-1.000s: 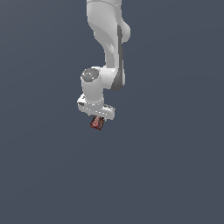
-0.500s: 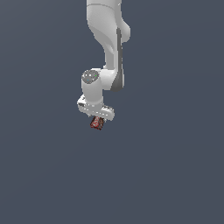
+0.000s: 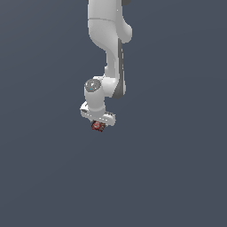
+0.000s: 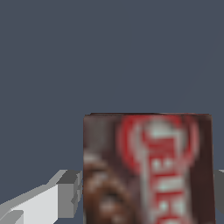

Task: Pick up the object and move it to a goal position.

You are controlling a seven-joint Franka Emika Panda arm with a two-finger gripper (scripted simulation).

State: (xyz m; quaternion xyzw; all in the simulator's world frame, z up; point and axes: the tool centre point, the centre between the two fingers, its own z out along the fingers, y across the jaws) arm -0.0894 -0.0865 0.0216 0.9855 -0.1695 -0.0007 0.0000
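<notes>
Much stays unreadable or out of frame

In the exterior view the box (image 3: 98, 126) is too small to read and the gripper (image 3: 98, 124) fingers are hidden; in the wrist view its blurred lettering runs off the edge, with most of one finger (image 4: 217, 188) out of frame.

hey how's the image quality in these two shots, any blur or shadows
Exterior view: flat, even light, no cast shadows or glare; the box is tiny under the gripper. Wrist view: box fills much of the lower half, lettering coarse and blurred; one grey finger looks blocky.
</notes>
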